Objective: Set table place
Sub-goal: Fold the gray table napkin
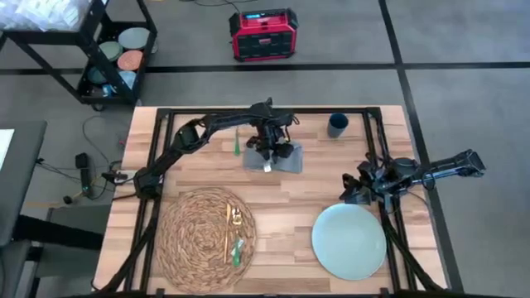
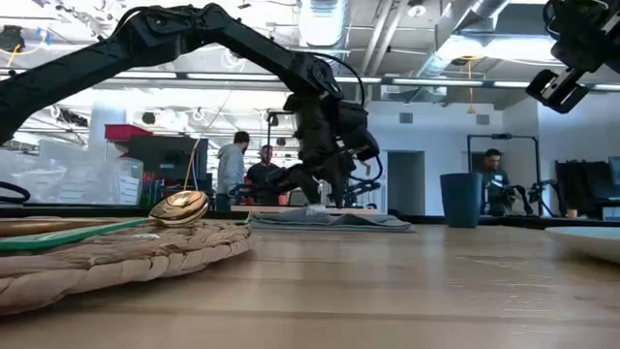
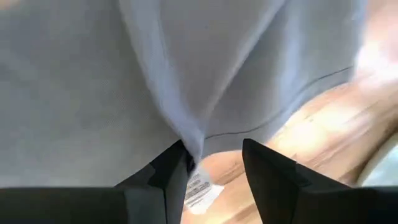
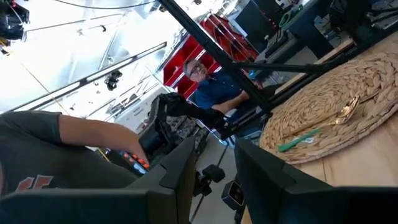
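At the counter's [image 1: 199, 170] far middle, the left claw [image 1: 269, 151] hovers narrowly parted over the napkin [image 1: 286, 159], about to pinch it. Next: close, carry it toward the placemat [image 1: 195, 240].

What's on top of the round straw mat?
On the straw placemat lie a gold spoon, a gold utensil with a long thin handle and a green-handled piece. No plate is on it; the plate sits beside it on the table.
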`<state>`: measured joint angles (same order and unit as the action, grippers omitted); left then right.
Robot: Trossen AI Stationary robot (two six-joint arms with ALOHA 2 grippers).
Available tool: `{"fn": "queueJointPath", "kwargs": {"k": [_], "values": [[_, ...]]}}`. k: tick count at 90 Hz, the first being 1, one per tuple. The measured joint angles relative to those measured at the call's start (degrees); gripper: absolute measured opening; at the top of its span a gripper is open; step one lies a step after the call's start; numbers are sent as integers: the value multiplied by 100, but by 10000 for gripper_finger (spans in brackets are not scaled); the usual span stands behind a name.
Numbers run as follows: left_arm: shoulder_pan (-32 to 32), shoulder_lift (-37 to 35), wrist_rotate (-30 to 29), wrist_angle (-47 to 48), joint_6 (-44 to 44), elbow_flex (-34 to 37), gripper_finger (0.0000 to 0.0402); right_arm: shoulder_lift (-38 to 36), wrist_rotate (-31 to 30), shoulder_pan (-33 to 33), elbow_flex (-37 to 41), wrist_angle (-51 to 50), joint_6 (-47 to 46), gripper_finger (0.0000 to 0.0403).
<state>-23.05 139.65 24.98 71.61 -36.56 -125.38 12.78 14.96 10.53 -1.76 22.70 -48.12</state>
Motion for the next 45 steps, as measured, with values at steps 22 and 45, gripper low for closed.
{"fn": "queueJointPath", "kwargs": {"k": [22, 45], "values": [[286, -4, -1, -134, 128, -164, 137, 0, -2, 0, 0, -20, 13, 102], [618, -4, -471, 237, 580, -164, 137, 0, -2, 0, 0, -27, 11, 102]]}}
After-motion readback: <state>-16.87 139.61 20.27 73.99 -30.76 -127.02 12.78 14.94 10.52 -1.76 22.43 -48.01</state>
